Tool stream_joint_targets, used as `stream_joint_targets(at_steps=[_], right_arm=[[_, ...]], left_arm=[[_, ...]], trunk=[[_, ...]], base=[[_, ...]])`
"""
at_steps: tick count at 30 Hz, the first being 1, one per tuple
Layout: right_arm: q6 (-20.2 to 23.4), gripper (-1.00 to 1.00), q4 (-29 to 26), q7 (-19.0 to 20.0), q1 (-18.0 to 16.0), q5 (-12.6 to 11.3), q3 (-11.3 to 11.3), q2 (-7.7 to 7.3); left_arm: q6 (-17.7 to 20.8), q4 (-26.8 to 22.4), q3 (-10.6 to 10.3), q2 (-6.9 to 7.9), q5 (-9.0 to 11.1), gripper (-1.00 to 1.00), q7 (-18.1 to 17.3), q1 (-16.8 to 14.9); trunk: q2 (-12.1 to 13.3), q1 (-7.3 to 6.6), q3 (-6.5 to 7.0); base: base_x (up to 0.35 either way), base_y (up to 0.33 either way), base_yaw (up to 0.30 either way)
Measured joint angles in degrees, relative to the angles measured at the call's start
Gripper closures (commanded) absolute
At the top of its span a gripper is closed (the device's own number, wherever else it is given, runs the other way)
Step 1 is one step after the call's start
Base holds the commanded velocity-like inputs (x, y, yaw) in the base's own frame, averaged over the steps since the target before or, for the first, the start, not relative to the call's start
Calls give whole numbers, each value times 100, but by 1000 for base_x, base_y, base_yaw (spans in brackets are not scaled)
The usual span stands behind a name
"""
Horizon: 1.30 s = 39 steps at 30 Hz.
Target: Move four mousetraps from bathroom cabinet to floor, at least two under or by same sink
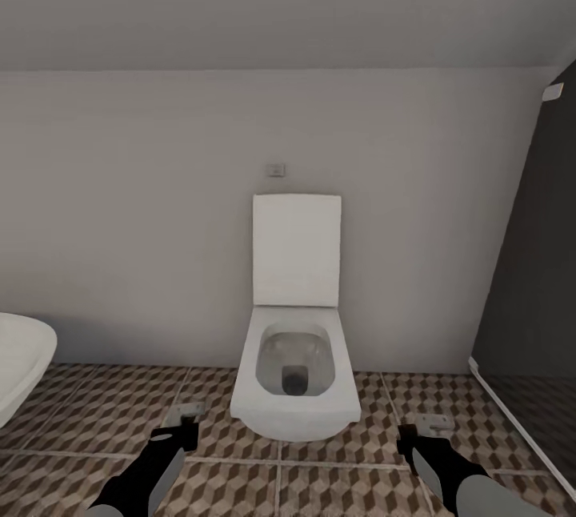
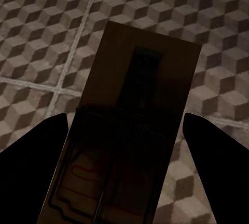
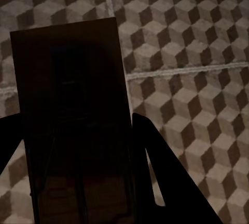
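My left pincer (image 2: 124,130) holds a mousetrap (image 2: 129,130): through the left wrist camera the board runs out between my two dark fingers (image 2: 36,146), which press against its long edges. It lies in shadow, but I can pick out the wire loop and a red mark at the end nearest my wrist. My right pincer (image 3: 78,146) is clamped on a second mousetrap (image 3: 72,104), and here the shadow is so deep that the wire is barely visible; one finger (image 3: 166,172) shows plainly, while the other is cut off at the frame's edge.

From the head camera, both traps are only small pale slabs at my fingertips, one (image 1: 186,413) left of the toilet (image 1: 294,389), the other (image 1: 433,423) right of it, both over the bathroom floor (image 1: 104,421). Whether either touches the tiles I cannot tell. My forearms are cut off at the lower frame edge.

Left of the toilet, just the rim of a white basin (image 1: 20,357) enters the frame; the rest is out of sight. Right of the toilet stands a dark panel (image 1: 536,277) with a pale strip along its foot. Open tile lies on both sides of the toilet bowl, between it and the basin, and between it and the panel. A small plate (image 1: 276,170) on the wall above the raised toilet lid is too small to make out.
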Motion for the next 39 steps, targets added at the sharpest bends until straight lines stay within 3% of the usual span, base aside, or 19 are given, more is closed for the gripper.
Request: stream_joint_targets(at_steps=[7,20,26,39], right_arm=[[11,100,0,-6,0,-2,1,1],[34,100,-430,6,-429,19,14,30],[56,100,-628,13,-626,10,14,39],[55,100,-1051,16,-642,7,4,41]], left_arm=[[0,1,0,0,0,100,-4,-1],[-254,-420,-4,12,-4,100,24,-410],[-268,-612,-3,15,0,100,24,-432],[-256,-1031,13,18,19,100,27,-436]], trunk=[[-9,18,-155],[-10,18,-155],[-10,18,-155],[-10,16,-155]], base=[[0,0,0],[0,0,0],[0,0,0],[42,0,0]])
